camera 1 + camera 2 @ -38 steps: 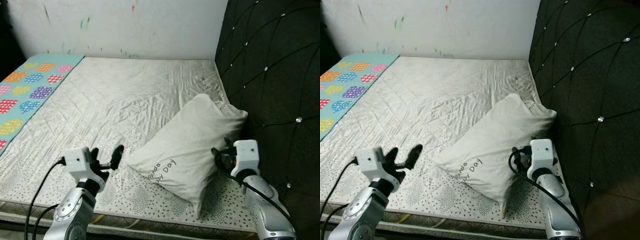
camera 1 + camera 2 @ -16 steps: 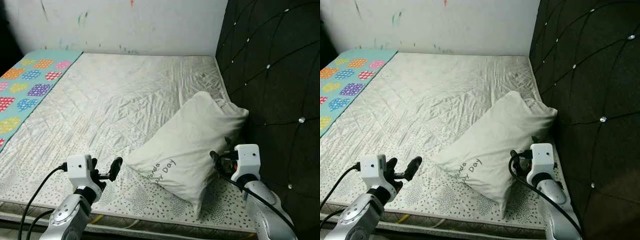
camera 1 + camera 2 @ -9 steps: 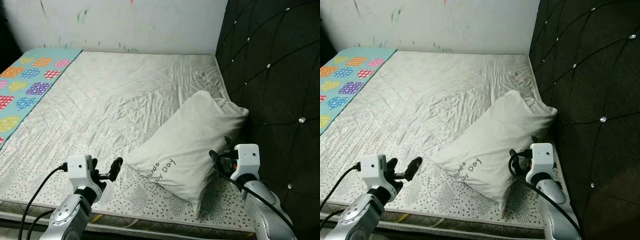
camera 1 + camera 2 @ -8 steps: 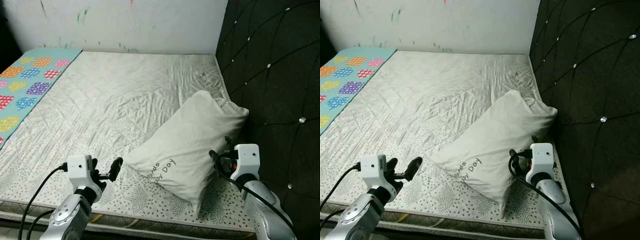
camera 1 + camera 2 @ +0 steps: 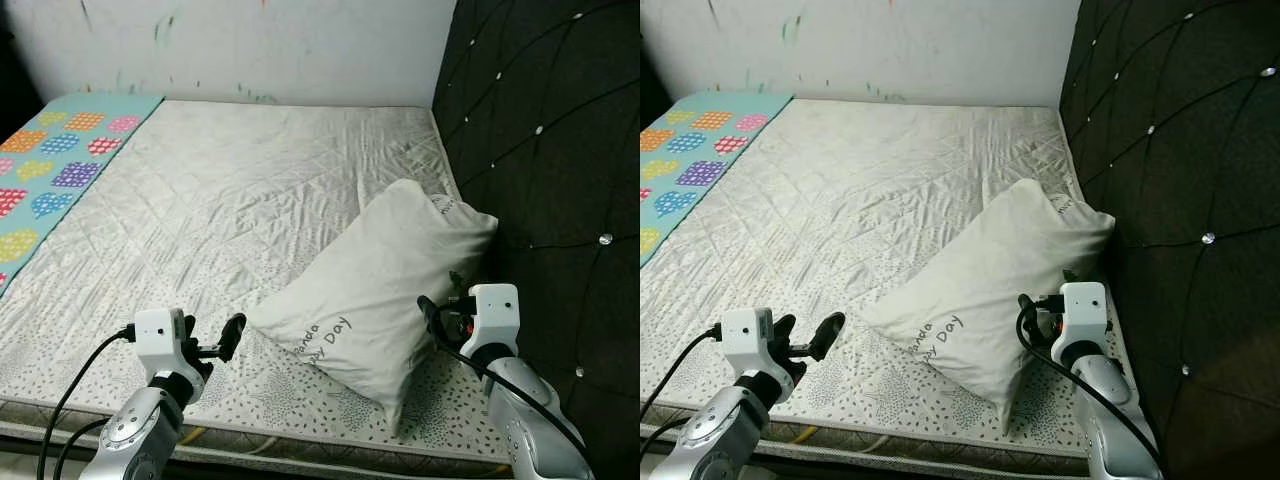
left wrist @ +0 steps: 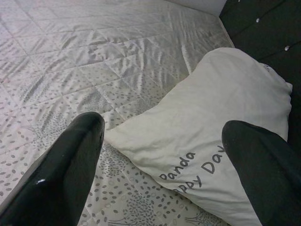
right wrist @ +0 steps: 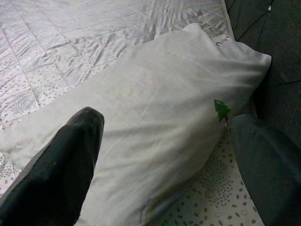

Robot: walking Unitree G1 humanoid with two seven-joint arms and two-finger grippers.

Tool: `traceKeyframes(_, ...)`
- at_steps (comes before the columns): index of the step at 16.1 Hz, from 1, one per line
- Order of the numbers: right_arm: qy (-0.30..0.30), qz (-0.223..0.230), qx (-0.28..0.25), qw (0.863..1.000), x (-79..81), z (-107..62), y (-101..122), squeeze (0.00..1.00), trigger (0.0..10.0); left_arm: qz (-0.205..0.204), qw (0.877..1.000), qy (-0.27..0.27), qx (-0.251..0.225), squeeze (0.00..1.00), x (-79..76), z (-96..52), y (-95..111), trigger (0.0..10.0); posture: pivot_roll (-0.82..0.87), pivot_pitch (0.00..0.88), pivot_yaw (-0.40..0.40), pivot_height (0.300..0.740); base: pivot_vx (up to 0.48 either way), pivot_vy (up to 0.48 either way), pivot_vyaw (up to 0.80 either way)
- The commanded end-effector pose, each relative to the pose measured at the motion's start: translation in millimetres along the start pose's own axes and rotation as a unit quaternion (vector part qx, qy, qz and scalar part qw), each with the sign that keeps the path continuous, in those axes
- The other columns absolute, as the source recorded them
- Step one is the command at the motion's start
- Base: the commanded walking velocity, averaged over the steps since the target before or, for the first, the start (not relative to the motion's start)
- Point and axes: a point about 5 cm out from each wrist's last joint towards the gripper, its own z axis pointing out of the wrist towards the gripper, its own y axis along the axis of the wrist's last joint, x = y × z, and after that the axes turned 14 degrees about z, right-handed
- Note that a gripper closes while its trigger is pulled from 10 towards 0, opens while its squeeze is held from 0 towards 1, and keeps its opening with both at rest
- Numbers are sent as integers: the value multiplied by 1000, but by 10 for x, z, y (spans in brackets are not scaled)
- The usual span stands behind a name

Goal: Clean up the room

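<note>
A white pillow (image 5: 375, 285) printed "Panda Happy Day" lies slanted on the white quilted mattress (image 5: 230, 190), its far corner against the headboard. My left gripper (image 5: 213, 335) hovers open near the bed's front edge, just left of the pillow's near corner (image 6: 117, 136). The left wrist view shows its two black fingers (image 6: 66, 174) spread wide, with that corner between them but untouched. My right gripper (image 5: 440, 303) is open at the pillow's right side, close to the headboard. One of its fingers (image 7: 61, 174) lies over the pillow (image 7: 155, 108), and a small green tag (image 7: 221, 109) shows at the pillow's edge.
A black tufted headboard (image 5: 540, 150) walls off the right side. A turquoise blanket with coloured speech bubbles covers the mattress's left strip. A white wall with paint marks (image 5: 250, 45) stands behind the bed. The mattress front edge (image 5: 300, 450) is just below my arms.
The left gripper has sunk a little toward the bed's front edge since the earliest frames. The pillow and the right gripper have stayed put; the view shifted slightly.
</note>
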Motion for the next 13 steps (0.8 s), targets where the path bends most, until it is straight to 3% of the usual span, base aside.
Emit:
traceKeyframes(1, 0, -2, -10, 1000, -5, 12, 47, 0, 10000, 7, 1000, 0, 2, 0, -2, 24, 1, 10000, -188, 25, 26, 740, 0, 0, 0)
traceKeyframes(9, 12, -4, -13, 1000, 37, 9, 36, 0, 10000, 8, 1000, 1, -1, 0, -5, 44, 10, 10000, -189, 23, 25, 740, 0, 0, 0)
traceKeyframes(13, 17, -1, -10, 1000, 50, -15, 24, 0, 10000, 8, 1000, 2, 0, 0, 0, 17, 13, 10000, -186, 43, 29, 691, 0, 0, 0)
